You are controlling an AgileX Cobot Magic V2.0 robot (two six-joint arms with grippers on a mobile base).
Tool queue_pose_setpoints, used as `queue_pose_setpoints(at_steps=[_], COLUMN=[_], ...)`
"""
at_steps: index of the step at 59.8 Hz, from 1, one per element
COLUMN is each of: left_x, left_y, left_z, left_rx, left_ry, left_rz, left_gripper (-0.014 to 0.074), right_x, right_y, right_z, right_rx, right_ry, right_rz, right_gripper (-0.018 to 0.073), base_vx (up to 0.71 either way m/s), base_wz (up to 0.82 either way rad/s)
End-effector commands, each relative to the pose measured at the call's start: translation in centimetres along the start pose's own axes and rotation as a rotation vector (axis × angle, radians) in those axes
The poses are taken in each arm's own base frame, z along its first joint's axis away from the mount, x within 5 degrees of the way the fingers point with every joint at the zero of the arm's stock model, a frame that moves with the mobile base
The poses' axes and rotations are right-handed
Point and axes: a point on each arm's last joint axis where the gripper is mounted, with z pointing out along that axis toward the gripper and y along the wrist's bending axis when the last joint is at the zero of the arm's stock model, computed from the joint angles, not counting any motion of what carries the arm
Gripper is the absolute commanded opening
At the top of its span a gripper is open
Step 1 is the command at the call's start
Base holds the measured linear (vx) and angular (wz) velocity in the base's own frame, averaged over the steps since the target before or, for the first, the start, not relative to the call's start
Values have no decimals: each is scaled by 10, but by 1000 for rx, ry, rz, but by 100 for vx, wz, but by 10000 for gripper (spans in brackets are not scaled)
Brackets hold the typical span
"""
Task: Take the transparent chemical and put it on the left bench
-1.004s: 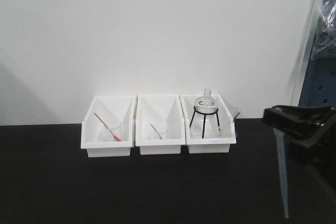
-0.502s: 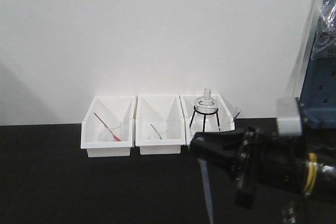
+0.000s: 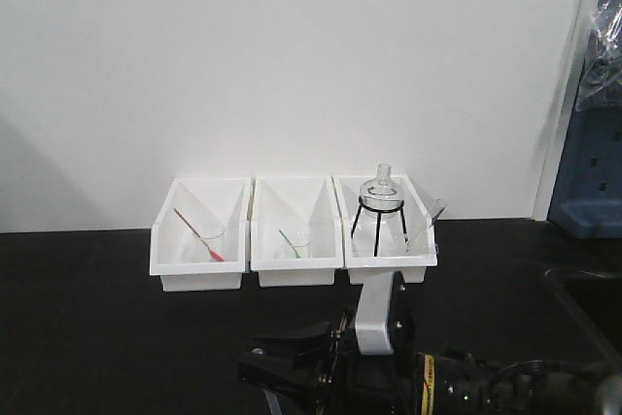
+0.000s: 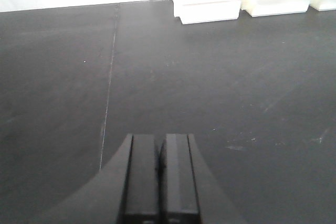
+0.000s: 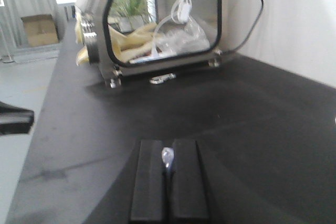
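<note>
My right gripper (image 5: 167, 145) is shut on the transparent chemical (image 5: 167, 157), a clear pipette; in the right wrist view only its bulb end shows between the pads. In the front view the right gripper (image 3: 257, 369) sits low at the bottom centre, pointing left over the left bench (image 3: 87, 328), in front of the bins. I can make out the pipette's pale stem there, below the pads. My left gripper (image 4: 159, 142) is shut and empty, low over the black bench top (image 4: 220, 77).
Three white bins stand along the wall: left (image 3: 199, 274) with a red-tipped dropper (image 3: 199, 237), middle (image 3: 294, 271) with a green-tipped dropper (image 3: 289, 245), right (image 3: 389, 269) with a round flask (image 3: 380, 189) on a black tripod. The right wrist view shows a metal-framed glass case (image 5: 157, 19).
My right arm has swung from the right edge of the front view leftward and down to the bottom centre, still holding the pipette. The bins have not moved.
</note>
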Motion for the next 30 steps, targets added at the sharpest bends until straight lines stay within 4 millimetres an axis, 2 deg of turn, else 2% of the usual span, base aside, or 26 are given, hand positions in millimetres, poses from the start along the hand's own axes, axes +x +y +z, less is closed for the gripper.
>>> queue_pose_setpoints(at_steps=[1, 11, 19, 30], left_x=[-3, -3, -3, -3], left_y=[0, 0, 0, 0], left_z=[-1, -1, -1, -1], left_rx=[-2, -2, -2, -2], left_ry=[-81, -81, -81, -81], left_rz=[-9, -9, -9, -9], left_gripper=[-3, -3, -3, -3], right_x=[-14, 1, 4, 5], right_y=[-3, -9, -9, -8], right_z=[2, 4, 5, 5], right_rx=[5, 25, 19, 8], right_ry=[-87, -40, -20, -14], right_rz=[-23, 7, 3, 12], right_gripper=[8, 86, 229, 473], base_vx=[0, 0, 0, 0], base_wz=[0, 0, 0, 0])
